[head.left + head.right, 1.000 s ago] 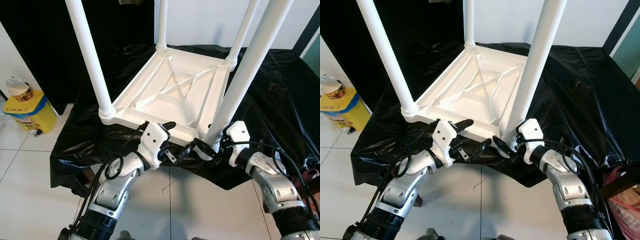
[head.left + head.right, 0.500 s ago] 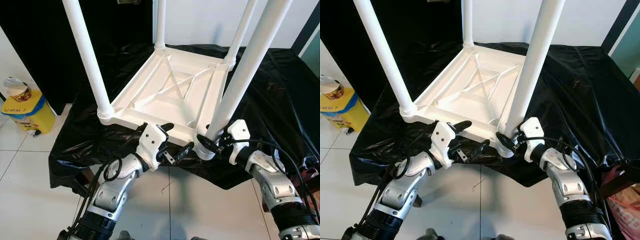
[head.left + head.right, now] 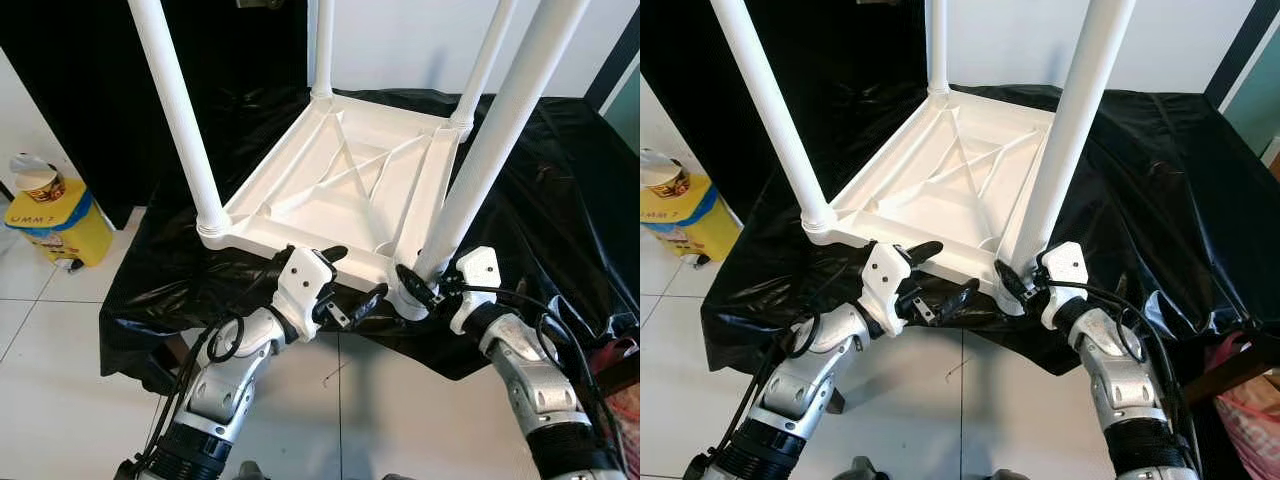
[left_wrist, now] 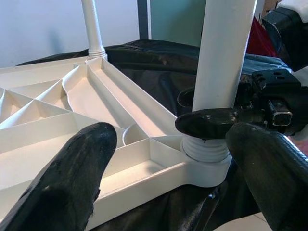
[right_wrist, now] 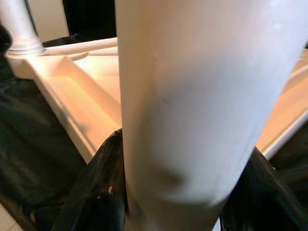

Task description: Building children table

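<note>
Right gripper clamps the near leg at its base. Left gripper spread wide beside the upturned white table on the desk

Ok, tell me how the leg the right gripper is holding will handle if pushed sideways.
The near leg looks like stiff, smooth plastic tube, so the right gripper may slip. It is tall above its socket, so a sideways push would probably lever there. The upturned table looks light and might slide.

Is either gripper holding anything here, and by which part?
The right gripper is shut on the near-right table leg, gripping it low, just above its socket in the upturned tabletop. The left gripper is open over the tabletop's near edge, holding nothing.
</note>
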